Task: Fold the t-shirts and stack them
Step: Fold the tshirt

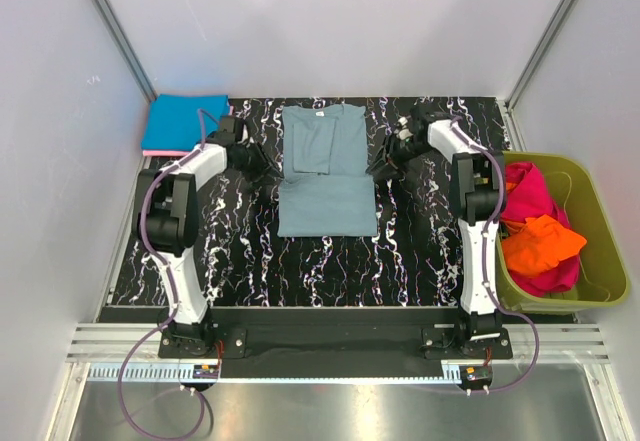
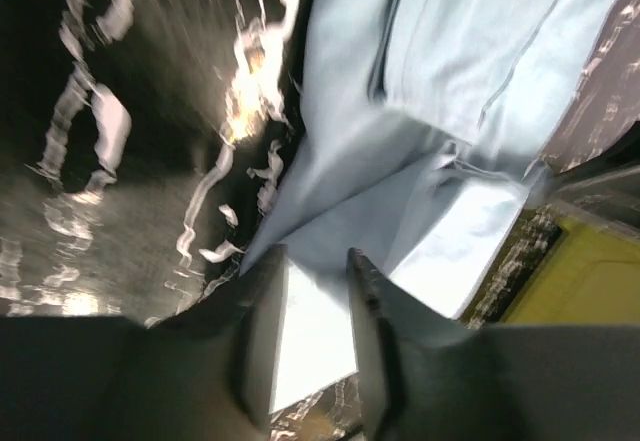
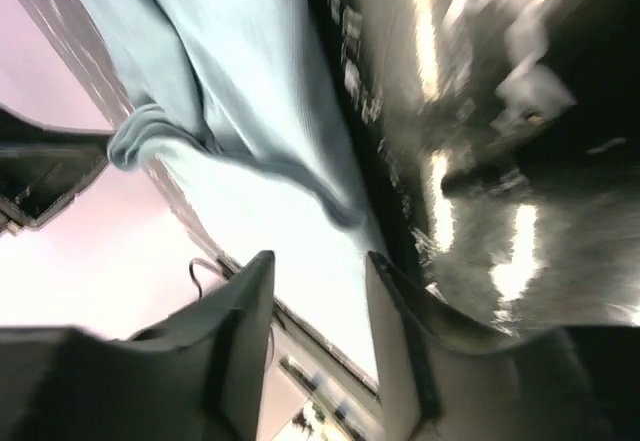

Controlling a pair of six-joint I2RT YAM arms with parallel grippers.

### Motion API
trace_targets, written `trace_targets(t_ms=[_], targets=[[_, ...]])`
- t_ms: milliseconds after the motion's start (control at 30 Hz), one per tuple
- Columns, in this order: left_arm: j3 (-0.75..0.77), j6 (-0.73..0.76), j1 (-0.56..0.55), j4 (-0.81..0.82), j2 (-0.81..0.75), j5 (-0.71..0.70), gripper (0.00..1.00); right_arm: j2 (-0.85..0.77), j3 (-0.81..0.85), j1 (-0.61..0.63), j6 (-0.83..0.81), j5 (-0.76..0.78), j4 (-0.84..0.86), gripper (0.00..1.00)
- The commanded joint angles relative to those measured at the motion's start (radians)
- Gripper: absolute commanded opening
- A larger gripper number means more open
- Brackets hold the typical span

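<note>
Both sets of jaws stand spread and empty: the left gripper (image 2: 315,261) sits just off the 9 o'clock edge of the grey-blue t-shirt (image 1: 328,176), and the right gripper (image 3: 318,266) just off its 3 o'clock edge. That shirt lies flat mid-table with its sleeves turned in, seemingly half folded. At 10 o'clock a bright blue t-shirt (image 1: 183,121) rests folded on a pink t-shirt (image 1: 160,151), so two look done. The magenta t-shirt (image 1: 530,196) and orange t-shirt (image 1: 540,241) wait crumpled in the olive tub (image 1: 600,291) at 4 o'clock.

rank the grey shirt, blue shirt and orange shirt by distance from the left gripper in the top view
1. grey shirt, just right of the left gripper
2. blue shirt, back-left corner
3. orange shirt, in the tub far right
</note>
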Motion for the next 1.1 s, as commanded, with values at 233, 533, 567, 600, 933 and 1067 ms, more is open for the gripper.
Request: trace_targets(t_ms=[233,533,567,600,933,1067], targets=[[-0.051,0.190,-0.018,-0.051,-0.311,-0.082,0.47,-0.133,0.069,-0.052,-0.039,0.074,-0.108,0.58],[-0.299,0.057,-0.161,0.283,-0.311,0.142,0.38,-0.394,-0.431,0.071,0.107,-0.092,0.266,0.51],[-0.322,0.032,-0.164,0.318,-0.288,0.150,0.37,-0.384,-0.463,0.091,0.117,-0.113,0.298,0.49],[-0.350,0.010,-0.172,0.375,-0.280,0.153,0.36,-0.373,-0.477,0.099,0.127,-0.130,0.315,0.47],[-0.478,0.174,-0.142,0.294,-0.242,0.127,0.34,-0.315,-0.637,0.018,0.044,-0.112,0.351,0.39],[-0.461,0.234,-0.142,0.205,-0.306,0.110,0.34,-0.368,-0.638,-0.003,0.004,-0.085,0.277,0.39]])
